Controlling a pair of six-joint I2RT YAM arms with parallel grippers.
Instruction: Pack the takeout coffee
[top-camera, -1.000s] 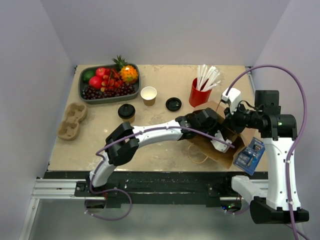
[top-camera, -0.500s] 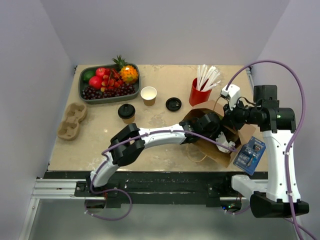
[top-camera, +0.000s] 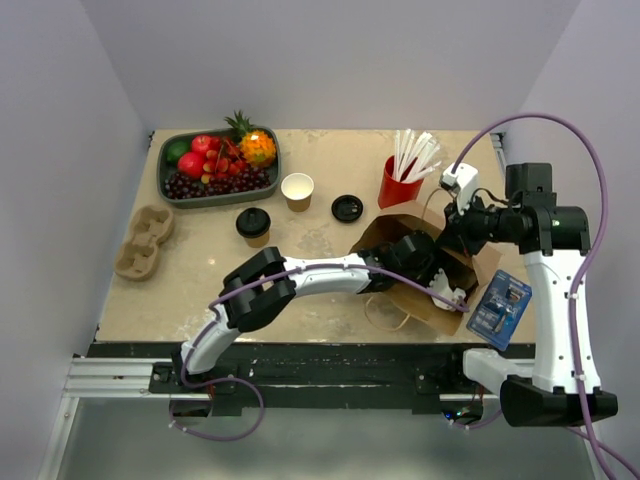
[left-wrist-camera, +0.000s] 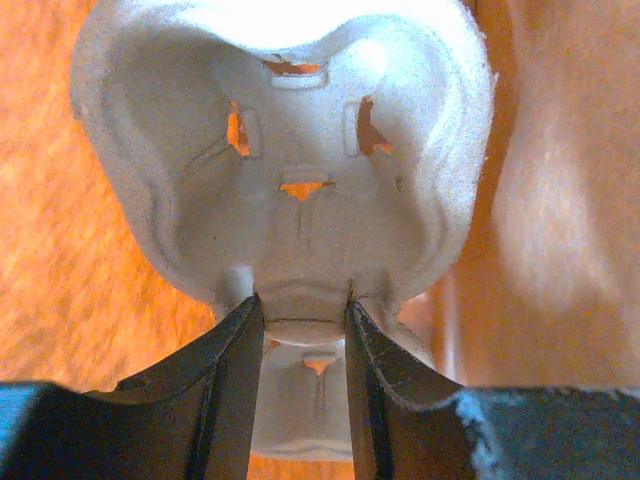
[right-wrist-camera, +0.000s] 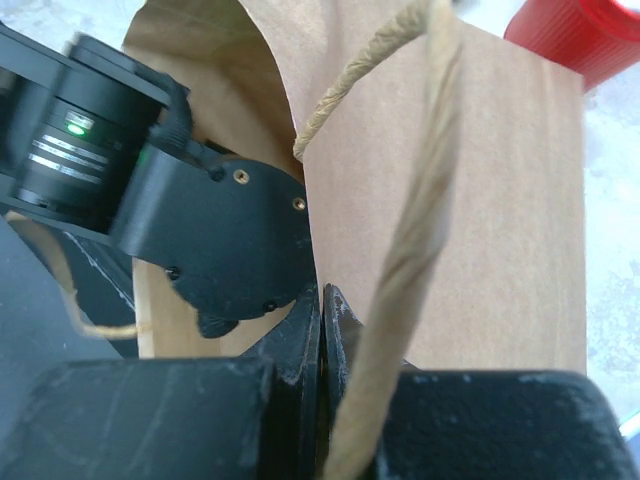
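The takeout coffee (top-camera: 253, 224), a small paper cup with a black lid, stands on the table left of centre, untouched. My left arm reaches into the brown paper bag (top-camera: 405, 293), so its fingers are hidden in the top view. In the left wrist view, my left gripper (left-wrist-camera: 303, 305) is shut on the middle rib of a pale moulded-pulp cup carrier (left-wrist-camera: 280, 190), with the bag's brown walls all around. My right gripper (right-wrist-camera: 322, 295) is shut on the bag's upper edge (right-wrist-camera: 470, 180), beside a twisted paper handle (right-wrist-camera: 420, 200), and holds the mouth open.
An unlidded paper cup (top-camera: 297, 190) and a loose black lid (top-camera: 347, 208) sit behind the coffee. A red cup with white straws (top-camera: 400, 185) stands just behind the bag. A fruit tray (top-camera: 172, 190) is at the back left, with a second pulp carrier (top-camera: 140, 243) by the left edge.
My left arm has barely moved in the bag with the carrier. The right gripper has drawn the bag's edge slightly back, and the mouth stands wider.
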